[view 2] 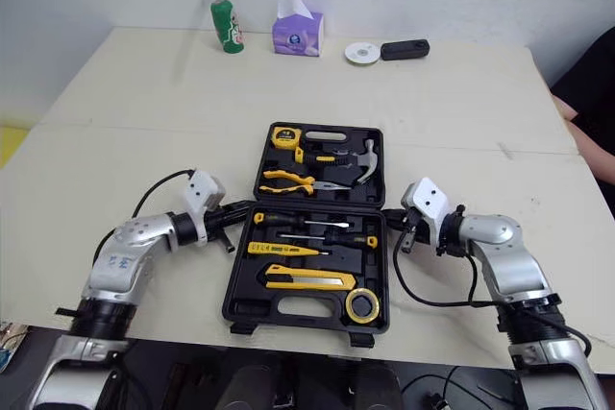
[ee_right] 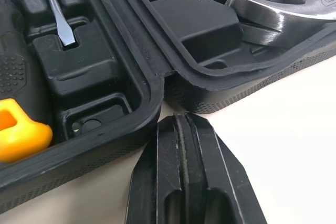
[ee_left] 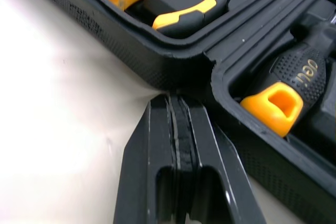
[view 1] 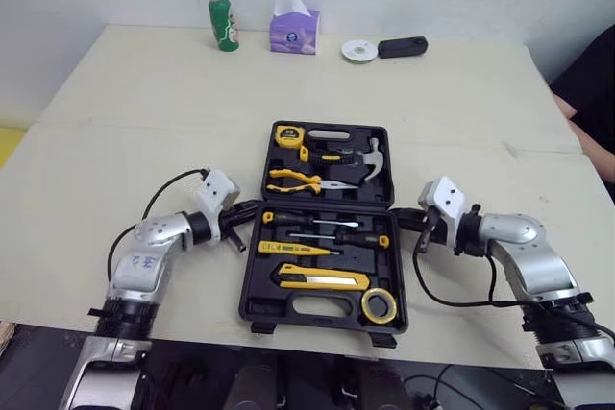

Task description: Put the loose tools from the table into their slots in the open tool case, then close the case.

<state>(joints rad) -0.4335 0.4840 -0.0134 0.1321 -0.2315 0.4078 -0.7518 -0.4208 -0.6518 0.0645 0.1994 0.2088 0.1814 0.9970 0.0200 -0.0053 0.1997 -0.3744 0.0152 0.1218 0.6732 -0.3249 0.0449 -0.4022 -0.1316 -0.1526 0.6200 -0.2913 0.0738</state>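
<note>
The black tool case [view 1: 306, 308] lies open and flat in the middle of the table. Its far half holds a tape measure [view 1: 287, 135], a hammer [view 1: 373, 158] and yellow pliers [view 1: 298, 180]. In the near half are screwdrivers [view 1: 307, 221], a yellow utility knife [view 1: 322, 280] and a roll of yellow tape [view 1: 379, 306]. My left gripper [view 1: 254, 206] is shut, its tip [ee_left: 176, 98] touching the case's left side at the hinge notch. On the opposite side my right gripper [view 1: 402, 218] is shut too, its tip [ee_right: 181, 118] just short of the right hinge notch.
Along the table's far edge stand a green can [view 1: 223, 23], a purple tissue box [view 1: 294, 31], a white disc [view 1: 358, 50] and a black oblong object [view 1: 402, 46]. A person [view 1: 591, 93] sits at the far right. Bare tabletop surrounds the case.
</note>
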